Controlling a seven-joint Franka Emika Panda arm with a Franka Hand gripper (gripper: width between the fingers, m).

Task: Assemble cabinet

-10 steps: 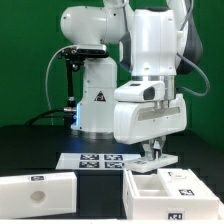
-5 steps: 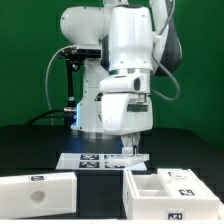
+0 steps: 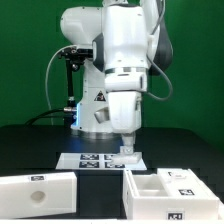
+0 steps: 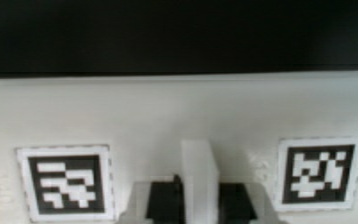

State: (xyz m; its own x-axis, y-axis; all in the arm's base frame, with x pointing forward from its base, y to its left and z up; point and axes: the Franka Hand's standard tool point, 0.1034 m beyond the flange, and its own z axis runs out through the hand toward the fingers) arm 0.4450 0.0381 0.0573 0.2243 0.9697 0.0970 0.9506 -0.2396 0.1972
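Note:
The cabinet's white box (image 3: 150,203), open on top with inner compartments and tags on its walls, stands at the front on the exterior view's right. A white slab panel (image 3: 38,190) with a round hole lies at the front left. My gripper (image 3: 128,153) hangs shut just above the right end of the marker board (image 3: 92,160), apart from both cabinet parts. In the wrist view the shut gripper (image 4: 197,192) points at a flat white surface (image 4: 176,110) carrying two tags, with a thin white piece held between the fingers.
The arm's white base (image 3: 95,105) rises behind the marker board, with cables (image 3: 66,80) on its left. The table is black, and a green wall stands behind it.
The arm has swung toward the exterior view's left, from above the cabinet box's back edge to over the marker board. The jaws stayed shut.

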